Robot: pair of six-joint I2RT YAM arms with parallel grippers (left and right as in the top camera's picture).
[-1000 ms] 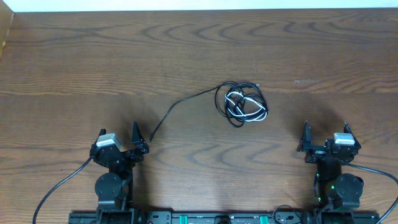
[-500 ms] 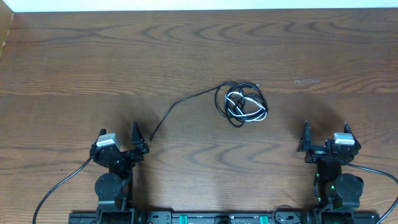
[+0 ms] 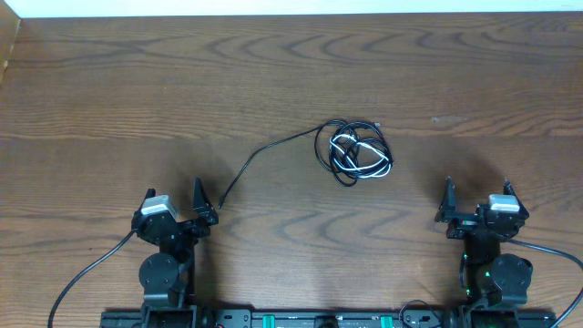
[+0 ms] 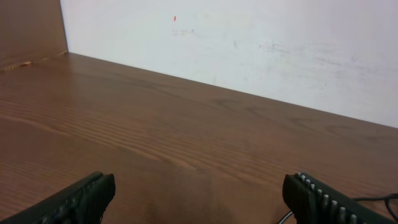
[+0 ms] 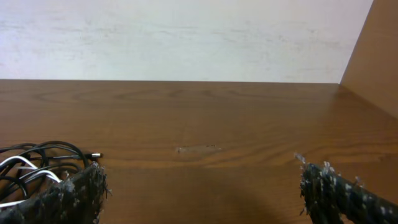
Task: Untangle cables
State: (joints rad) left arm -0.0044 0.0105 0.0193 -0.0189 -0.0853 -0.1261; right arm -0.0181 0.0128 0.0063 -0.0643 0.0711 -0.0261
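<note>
Your cables lie knotted on the counter ahead, between the left gripper and right gripper, both wide open and empty, a black tail ending beside the left.

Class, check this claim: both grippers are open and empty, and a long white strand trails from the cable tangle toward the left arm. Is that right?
No: in the overhead view the trailing strand is black, not white; the white cable lies looped within the tangle. The rest holds.
</note>
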